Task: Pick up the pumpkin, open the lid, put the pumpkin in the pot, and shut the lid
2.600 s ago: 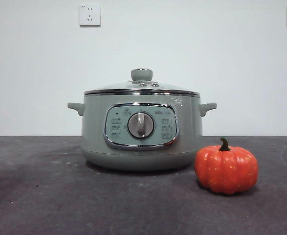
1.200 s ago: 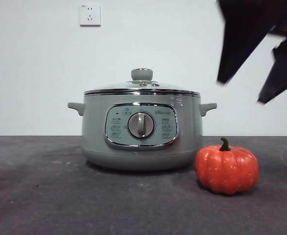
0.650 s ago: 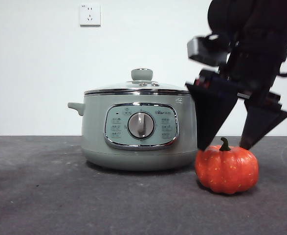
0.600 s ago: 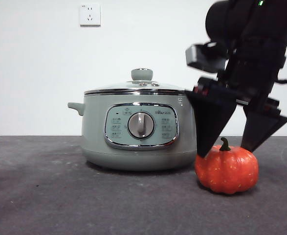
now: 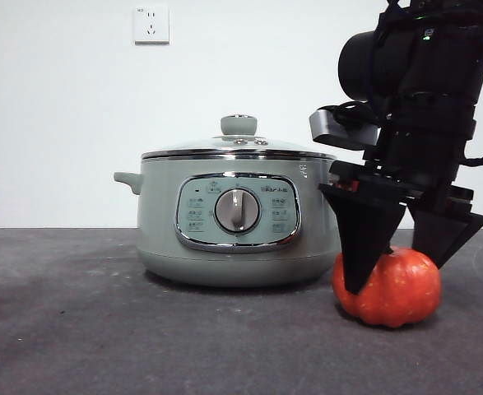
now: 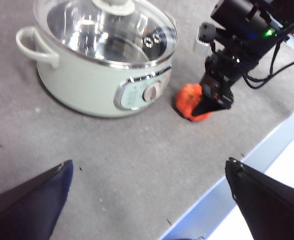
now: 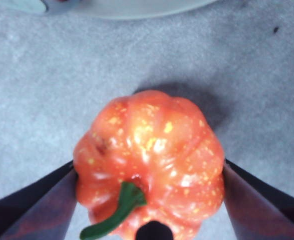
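The orange pumpkin (image 5: 397, 290) (image 7: 152, 145) rests on the dark table just right of the sage-green pot (image 5: 159, 222) (image 6: 81, 85). Over it stands my right gripper (image 5: 399, 276) (image 7: 149, 167), just closed on it, one black jaw down each side of the pumpkin and close against its skin. The left wrist view shows the same gripper (image 6: 212, 102) from afar, over the pumpkin (image 6: 189, 100). The glass lid (image 5: 238, 148) (image 6: 111, 30) with its pale green knob sits shut on the pot. My left gripper (image 6: 147, 200) hangs open high above the table, holding nothing.
The right arm's dark bulk hides the pot's right handle in the front view. A wall socket (image 5: 151, 25) sits high on the white wall behind. The table's edge (image 6: 227, 190) runs across the lower right, well away from the pumpkin, in the left wrist view.
The right arm came in from the upper right and dropped until its jaws straddle the pumpkin. The pumpkin has shifted slightly to the right, and its stem is now hidden in the front view.
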Robot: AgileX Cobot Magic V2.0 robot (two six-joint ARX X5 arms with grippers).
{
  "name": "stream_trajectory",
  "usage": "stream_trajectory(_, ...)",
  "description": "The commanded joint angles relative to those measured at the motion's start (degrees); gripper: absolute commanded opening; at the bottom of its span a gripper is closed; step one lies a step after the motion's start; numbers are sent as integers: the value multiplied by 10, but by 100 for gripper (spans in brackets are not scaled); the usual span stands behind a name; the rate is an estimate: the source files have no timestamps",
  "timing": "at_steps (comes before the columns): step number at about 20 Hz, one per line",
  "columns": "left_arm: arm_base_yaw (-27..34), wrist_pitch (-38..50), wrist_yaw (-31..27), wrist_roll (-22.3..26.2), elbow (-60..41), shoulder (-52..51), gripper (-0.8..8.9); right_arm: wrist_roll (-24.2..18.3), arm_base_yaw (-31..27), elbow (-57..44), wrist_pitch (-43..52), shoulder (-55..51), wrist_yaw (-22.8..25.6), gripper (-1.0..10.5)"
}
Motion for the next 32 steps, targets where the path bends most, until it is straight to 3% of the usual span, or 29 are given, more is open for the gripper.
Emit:
stream_trajectory(1,1,22,-1,-14,1,-1,715,7,1,0,-9,-29,0,-10)
stream_trajectory(7,-2,134,-8,-71,3,25,715,9,1,0,-22,-221,0,-10)
stream_trajectory(14,-90,215,-67,-68,105,204,715,44,1,0,-23,-416,0,-11)
stream_trajectory(21,-208,292,-168,-33,256,429,715,60,1,0,-23,-476,0,-11)
stream_trajectory(26,-234,329,-184,-21,335,565,715,82,1,0,-21,-501,0,-11)
stream_trajectory(32,-242,429,-202,-21,346,664,714,83,1,0,-21,-525,0,-11)
